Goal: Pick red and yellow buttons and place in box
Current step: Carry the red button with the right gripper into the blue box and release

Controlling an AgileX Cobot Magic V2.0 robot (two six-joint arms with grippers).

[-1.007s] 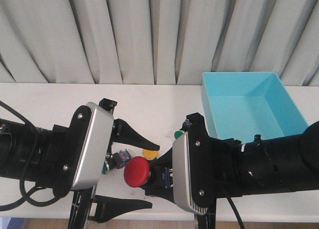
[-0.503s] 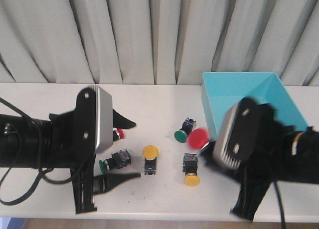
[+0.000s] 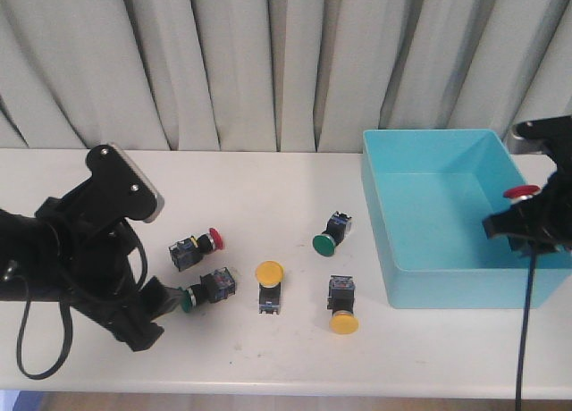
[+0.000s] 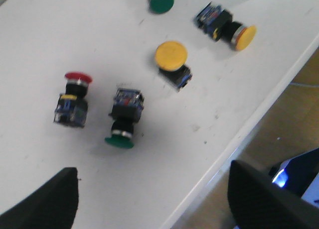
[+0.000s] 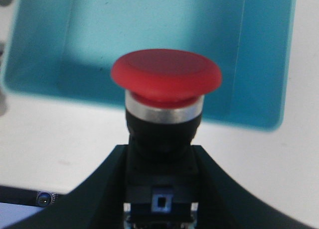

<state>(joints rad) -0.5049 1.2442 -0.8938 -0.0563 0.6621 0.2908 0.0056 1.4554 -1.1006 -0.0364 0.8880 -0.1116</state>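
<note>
Right claw (image 5: 160, 189) clamps my red button (image 5: 166, 77), cap upright, over the box (image 3: 420, 268)'s right rim; release point lies inward. Left claw (image 4: 149, 194) gapes, idle.

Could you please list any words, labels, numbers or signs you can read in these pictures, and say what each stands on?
None is readable.
Small yellow band on the red-capped push-button switch with a black block body: too blurred to read.
Large turquoise-blue plastic bin: plain walls, no marking.
</note>
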